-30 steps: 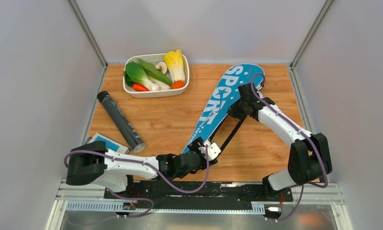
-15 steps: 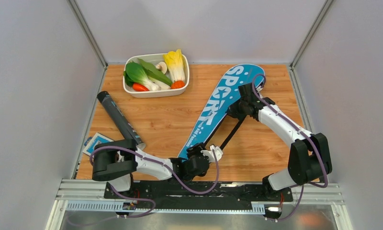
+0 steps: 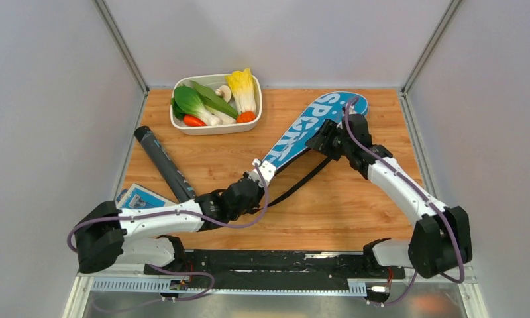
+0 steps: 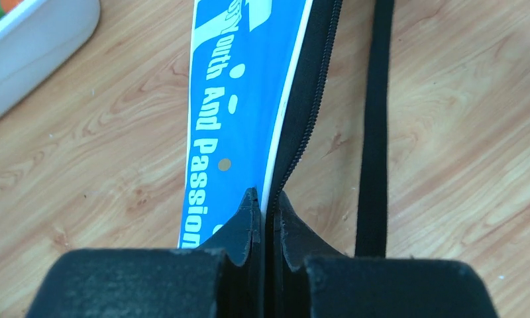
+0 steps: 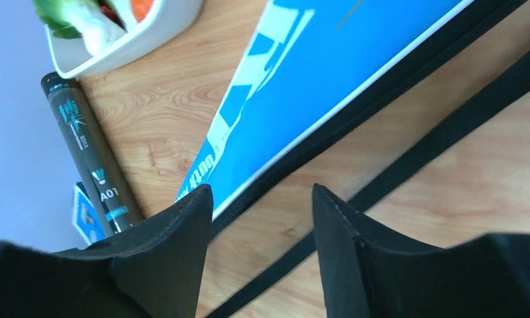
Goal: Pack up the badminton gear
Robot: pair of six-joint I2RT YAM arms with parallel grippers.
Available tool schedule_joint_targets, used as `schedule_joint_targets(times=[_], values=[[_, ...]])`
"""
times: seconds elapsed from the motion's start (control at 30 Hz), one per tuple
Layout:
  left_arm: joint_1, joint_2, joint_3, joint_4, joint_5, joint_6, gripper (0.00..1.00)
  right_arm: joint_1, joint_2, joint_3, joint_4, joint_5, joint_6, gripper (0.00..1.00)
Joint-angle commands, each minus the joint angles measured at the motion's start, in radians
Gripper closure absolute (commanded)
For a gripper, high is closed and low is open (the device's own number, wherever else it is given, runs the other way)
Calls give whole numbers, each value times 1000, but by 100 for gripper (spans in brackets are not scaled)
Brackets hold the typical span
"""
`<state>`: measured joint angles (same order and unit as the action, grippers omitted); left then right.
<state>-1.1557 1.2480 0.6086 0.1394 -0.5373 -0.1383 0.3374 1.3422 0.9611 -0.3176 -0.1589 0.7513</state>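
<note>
The blue "SPORT" cover (image 3: 301,131) lies slanted across the table, wide end at the back right. My left gripper (image 3: 258,173) is shut on the narrow end's zipper edge (image 4: 295,132); in the left wrist view the jaws (image 4: 265,202) pinch the white and black seam. Over the cover's wide part hovers my right gripper (image 3: 322,139), open with nothing between its fingers (image 5: 262,195). The black strap (image 3: 302,177) trails loose on the wood beside the cover (image 5: 355,59). The long black tube (image 3: 163,165) lies to the left.
A white tray (image 3: 183,127) of toy vegetables stands at the back left. A small blue-and-white card (image 3: 138,197) lies by the tube's near end. Grey walls close in the table on three sides.
My left gripper shut on the cover's narrow end and carried it left and back, swinging the cover round. My right gripper opened and let go of the cover's wide part.
</note>
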Motion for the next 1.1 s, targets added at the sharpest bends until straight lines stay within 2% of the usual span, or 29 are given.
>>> schedule_joint_targets(times=[0.0, 0.1, 0.23, 0.37, 0.43, 0.5, 0.63, 0.87, 1.07], values=[[99, -118, 41, -99, 276, -128, 100, -21, -146, -7, 121, 29, -302, 39], [144, -145, 66, -197, 338, -150, 100, -64, -207, -23, 122, 112, -351, 40], [215, -157, 104, -274, 435, -201, 100, -213, -260, -88, 135, 186, -343, 46], [267, -167, 129, -319, 507, -250, 100, -469, -265, -184, 287, -24, -336, 51], [303, -169, 142, -335, 551, -283, 100, -529, -237, -221, 384, -54, -372, 48], [339, -169, 154, -351, 597, -311, 100, -576, -175, -219, 396, -67, -386, 47], [403, -170, 181, -388, 689, -357, 100, -707, -12, -198, 445, -226, -366, 53], [466, -179, 220, -426, 787, -387, 100, -734, 264, -147, 651, -528, -412, 53], [476, -160, 252, -474, 841, -362, 100, -690, 393, -80, 753, -562, -473, 50]])
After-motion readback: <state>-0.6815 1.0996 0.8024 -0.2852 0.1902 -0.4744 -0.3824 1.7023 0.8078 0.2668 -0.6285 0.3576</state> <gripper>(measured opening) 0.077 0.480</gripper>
